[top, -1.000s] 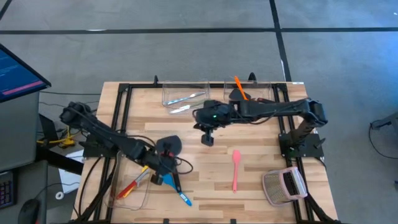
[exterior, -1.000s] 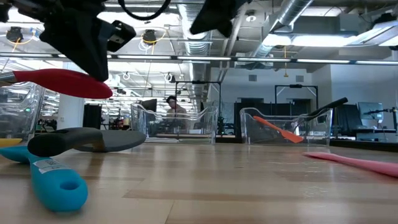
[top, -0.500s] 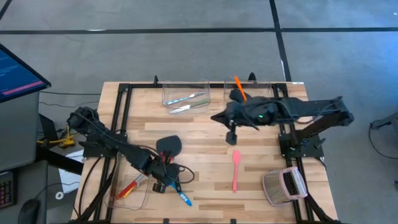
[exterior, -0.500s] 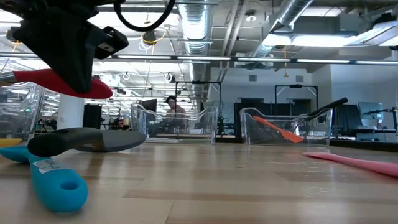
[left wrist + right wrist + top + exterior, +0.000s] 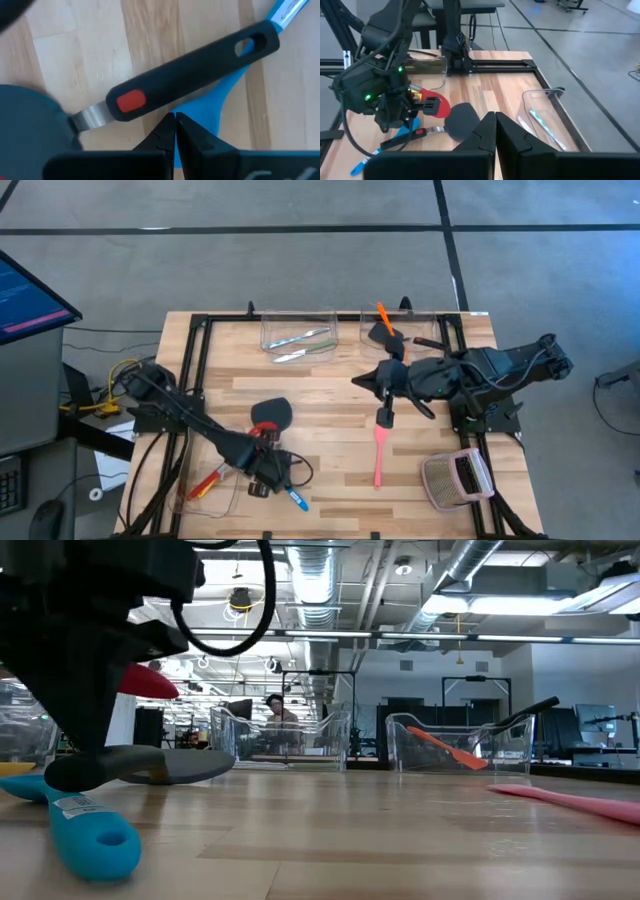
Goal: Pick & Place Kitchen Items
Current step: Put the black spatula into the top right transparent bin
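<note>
No text, brand, number or sign can be read anywhere. A white sticker is seen on the handle of the blue spatula (image 5: 85, 825) in the low view, but its print is too small to be made out. Coloured lines are shown on the monitor screen (image 5: 25, 295) at the left edge of the high view, yet no word can be told there. A plain red patch is carried on the handle of the black turner (image 5: 190, 70), without lettering.
</note>
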